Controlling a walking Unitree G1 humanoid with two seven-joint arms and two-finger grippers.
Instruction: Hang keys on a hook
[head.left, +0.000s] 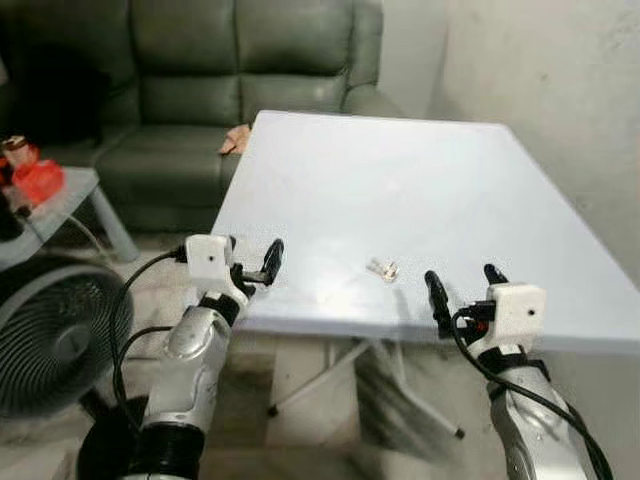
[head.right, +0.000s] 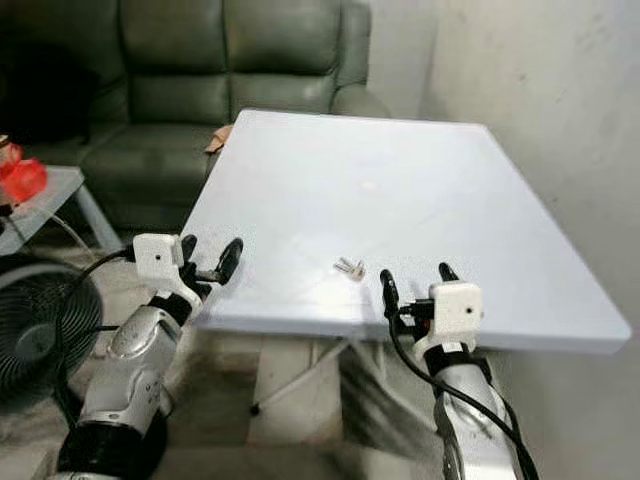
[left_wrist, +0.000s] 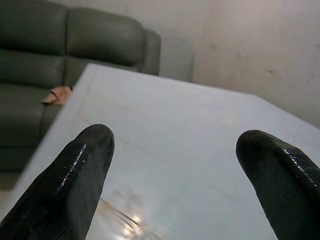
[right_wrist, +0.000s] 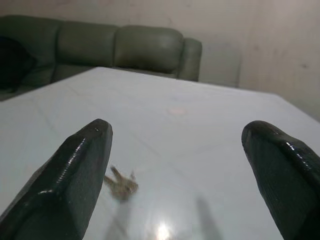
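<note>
A small bunch of keys (head.left: 383, 268) lies on the white table (head.left: 400, 180) close to its near edge; in the right wrist view the keys (right_wrist: 120, 184) lie ahead between the two fingers. My right gripper (head.left: 466, 284) hovers open at the near edge, a little right of the keys. At the table's near left corner my left gripper (head.left: 252, 262) is open with nothing in it.
A dark green sofa (head.left: 200, 90) stands behind the table, with a tan cloth (head.left: 236, 140) on its seat. A fan (head.left: 55, 330) sits on the floor at the left, beside a small table with a red object (head.left: 40, 180). A plastered wall (head.left: 560, 90) runs along the right.
</note>
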